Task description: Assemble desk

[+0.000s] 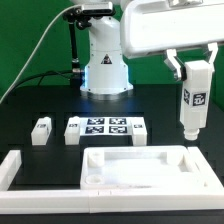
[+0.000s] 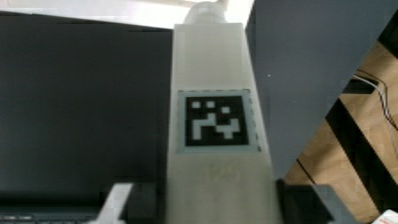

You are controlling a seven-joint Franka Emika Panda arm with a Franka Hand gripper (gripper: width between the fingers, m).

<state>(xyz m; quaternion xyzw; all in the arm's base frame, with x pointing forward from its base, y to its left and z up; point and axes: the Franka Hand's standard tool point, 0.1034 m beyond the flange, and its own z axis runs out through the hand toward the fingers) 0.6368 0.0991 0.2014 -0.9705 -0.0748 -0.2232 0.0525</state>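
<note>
Gripper (image 1: pixel 192 84): fingers closed upon one leg (image 1: pixel 189 105), clamping its upper part.
Leg: upright, at 3 o'clock in the exterior view, tag facing the camera.
Desk top (image 1: pixel 140 166): flat on the table, at 6 o'clock.
Second leg (image 1: pixel 41 131): at 9 o'clock, beside the marker board (image 1: pixel 105 129).

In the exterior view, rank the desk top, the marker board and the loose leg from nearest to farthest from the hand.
1. Desk top, right end below the hand and its held leg.
2. Marker board, mid-table.
3. Loose leg, far at the exterior view's left.
</note>
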